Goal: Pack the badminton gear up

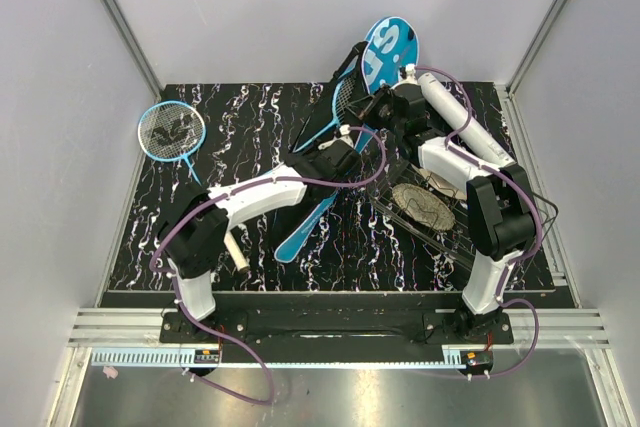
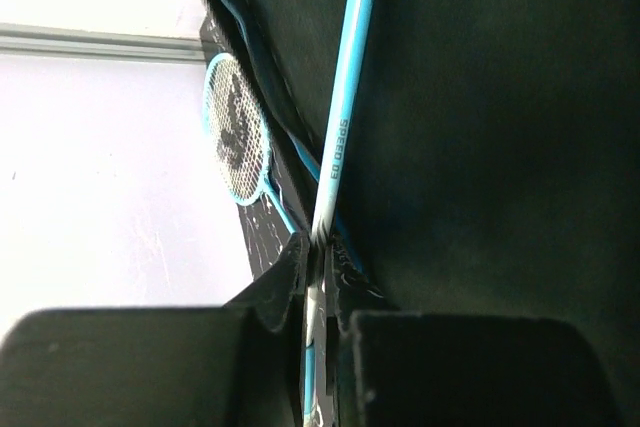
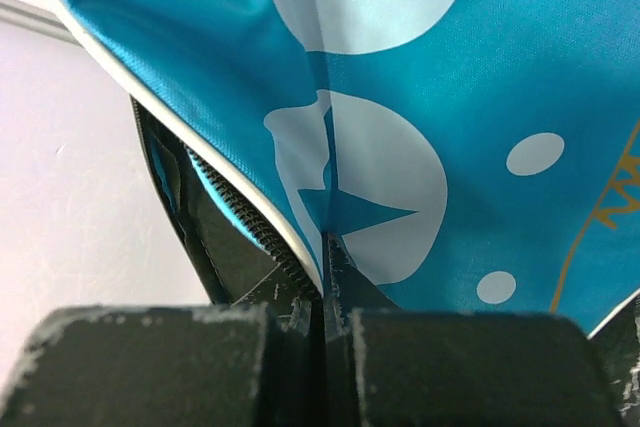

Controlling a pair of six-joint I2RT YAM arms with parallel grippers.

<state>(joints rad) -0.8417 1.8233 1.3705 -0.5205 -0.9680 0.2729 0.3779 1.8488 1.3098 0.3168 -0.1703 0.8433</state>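
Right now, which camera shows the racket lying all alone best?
The top camera: the lone racket shows head and shaft clearly. The left wrist view catches it small, sideways. The right wrist view misses it.

A robot test cell in a lab: plain pale grey panel walls (image 1: 60,97) close off the left, far and right sides, held by bare aluminium frame posts (image 1: 118,17). The black white-veined tabletop (image 1: 250,127) ends at a near black mounting rail (image 1: 330,327) carrying two cabled white-and-black robot arms (image 1: 260,192).
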